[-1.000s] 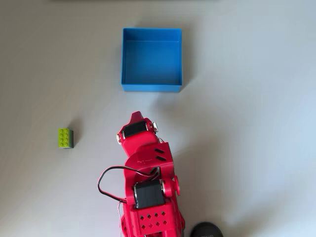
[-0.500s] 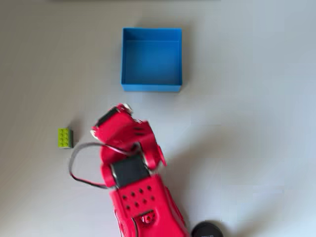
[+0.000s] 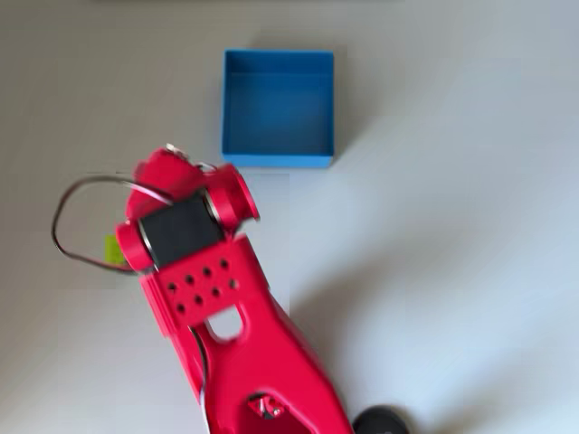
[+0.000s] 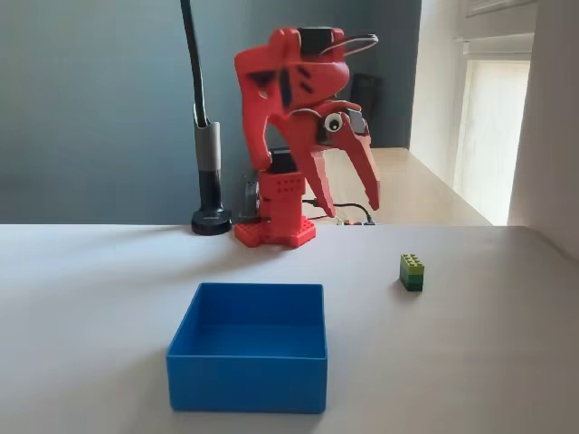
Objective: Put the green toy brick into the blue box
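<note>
Reaching for the green toy brick [image 4: 412, 271], alone on the desk [image 4: 488, 362], well apart from the blue box [image 4: 247, 360]. Hand [image 4: 349, 185] spread wide, empty, high above it. Next: lower, straddle brick, squeeze.

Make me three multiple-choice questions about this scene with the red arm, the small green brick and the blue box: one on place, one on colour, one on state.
1. In the fixed view, the small lime-green studded plastic brick sits:
A. inside the box
B. on the table, right of the box
C. between the fingers

2. The square low-walled plastic box is:
A. blue
B. yellow
C. white

3. The red two-finger gripper is:
A. shut on the brick
B. open, above the table
C. resting in the box

Answers: 1 B, it stands on bare table; 2 A, walls and floor are blue; 3 B, its fingers are spread, holding nothing.
</note>
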